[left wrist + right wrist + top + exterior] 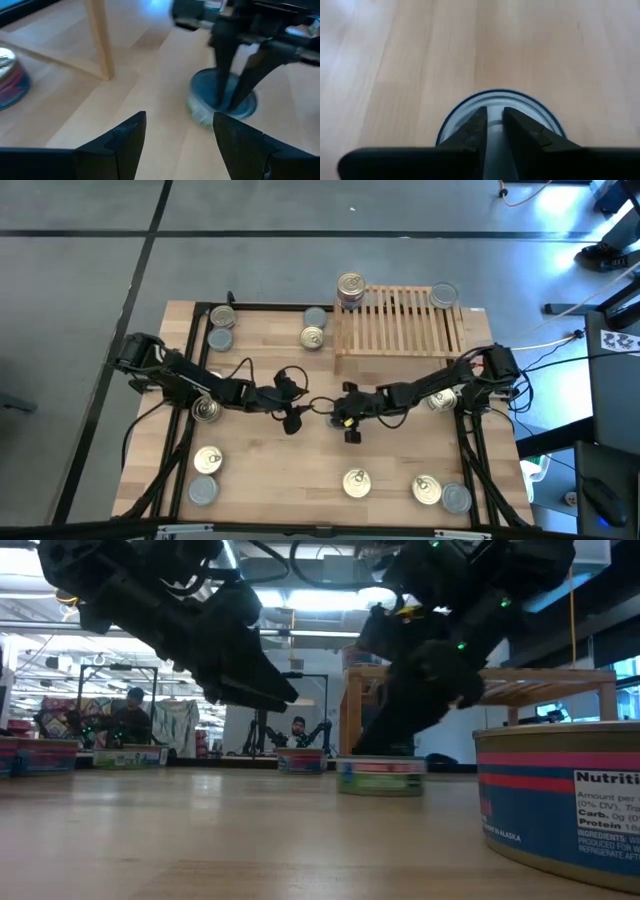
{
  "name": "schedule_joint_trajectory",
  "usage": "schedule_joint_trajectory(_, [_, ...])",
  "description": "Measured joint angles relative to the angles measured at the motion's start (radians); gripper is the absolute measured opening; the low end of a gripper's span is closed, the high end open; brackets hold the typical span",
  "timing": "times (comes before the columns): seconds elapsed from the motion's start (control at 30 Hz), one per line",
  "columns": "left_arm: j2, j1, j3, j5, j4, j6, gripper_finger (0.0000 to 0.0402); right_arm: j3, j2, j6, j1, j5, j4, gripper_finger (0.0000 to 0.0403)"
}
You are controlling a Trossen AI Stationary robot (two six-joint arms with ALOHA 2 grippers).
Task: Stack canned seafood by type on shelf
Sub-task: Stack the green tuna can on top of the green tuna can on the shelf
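Here, left tool (177, 117) spread; right tool (492, 114) nearly pressed together atop one tin (540, 117).

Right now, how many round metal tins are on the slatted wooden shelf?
2: gold-topped tin at its far-left corner, maybe hiding more beneath; silver-topped tin at its far-right corner.

Beneath the black right jaws (492, 127) sits a can (501, 112) with a silver-grey top and a dark blue rim; from the left wrist view its side shows a pale green label. The left jaws (175, 145) are black too. The surface (300, 470) is light, pale-grained wood, and the shelf (400, 320) is the same pale wood in slats. Well off from both jaws, 1 near can (560, 800) is blue with a pink-red band and a white panel of black print, and another can (10, 77) has a gold top with red and blue stripes.
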Motion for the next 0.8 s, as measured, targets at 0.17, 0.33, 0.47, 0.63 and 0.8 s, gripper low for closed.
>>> schedule_joint_trajectory(0.17, [0.077, -0.006, 0.061, 0.0, 0.0, 0.011, 0.0229, 0.013, -0.077, -0.076, 0.003, 0.007, 0.022, 0.0074])
schedule_joint_trajectory(0.33, [0.111, -0.011, 0.129, 0.0, 0.0, 0.065, 0.0229, 0.014, -0.258, -0.113, 0.036, -0.008, -0.154, 0.0074])
schedule_joint_trajectory(0.47, [0.129, -0.004, 0.163, 0.007, 0.009, 0.071, 0.0229, 0.014, -0.353, -0.121, 0.062, -0.008, -0.304, 0.0074])
schedule_joint_trajectory(0.63, [0.212, 0.027, 0.21, 0.139, 0.008, 0.103, 0.0229, 0.013, -0.366, -0.135, 0.083, -0.008, -0.375, 0.0074])
schedule_joint_trajectory(0.8, [0.303, 0.036, 0.278, 0.157, 0.008, 0.169, 0.0229, 0.013, -0.352, -0.113, 0.082, -0.008, -0.366, 0.0074])
